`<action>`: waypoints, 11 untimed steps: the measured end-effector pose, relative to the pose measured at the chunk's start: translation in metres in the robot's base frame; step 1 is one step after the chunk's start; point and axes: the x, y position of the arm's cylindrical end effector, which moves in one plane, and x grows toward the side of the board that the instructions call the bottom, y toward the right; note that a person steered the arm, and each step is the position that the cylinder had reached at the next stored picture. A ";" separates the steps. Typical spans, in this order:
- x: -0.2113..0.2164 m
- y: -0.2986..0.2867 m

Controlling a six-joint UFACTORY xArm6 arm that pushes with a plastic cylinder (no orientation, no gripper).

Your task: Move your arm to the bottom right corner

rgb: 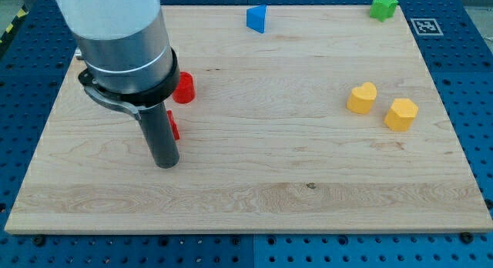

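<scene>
My tip (pixel 166 164) rests on the wooden board (pixel 254 199) at the view's left, below the arm's grey body (pixel 119 37). A red round block (pixel 184 88) sits just to the upper right of the rod. A second red block (pixel 175 126) is mostly hidden behind the rod; its shape cannot be made out. A blue triangular block (pixel 257 18) lies at the view's top centre. A green star-like block (pixel 383 5) is at the top right corner. A yellow heart block (pixel 362 98) and a yellow hexagon block (pixel 401 114) lie side by side at the right.
The board lies on a blue perforated table (pixel 470 75). A black-and-white marker tag (pixel 426 26) sits beyond the board's top right corner.
</scene>
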 end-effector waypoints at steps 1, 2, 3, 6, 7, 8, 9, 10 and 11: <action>0.027 0.007; 0.041 0.036; 0.050 0.094; 0.085 0.198; 0.084 0.218; 0.084 0.257; 0.084 0.317; 0.075 0.337; 0.046 0.376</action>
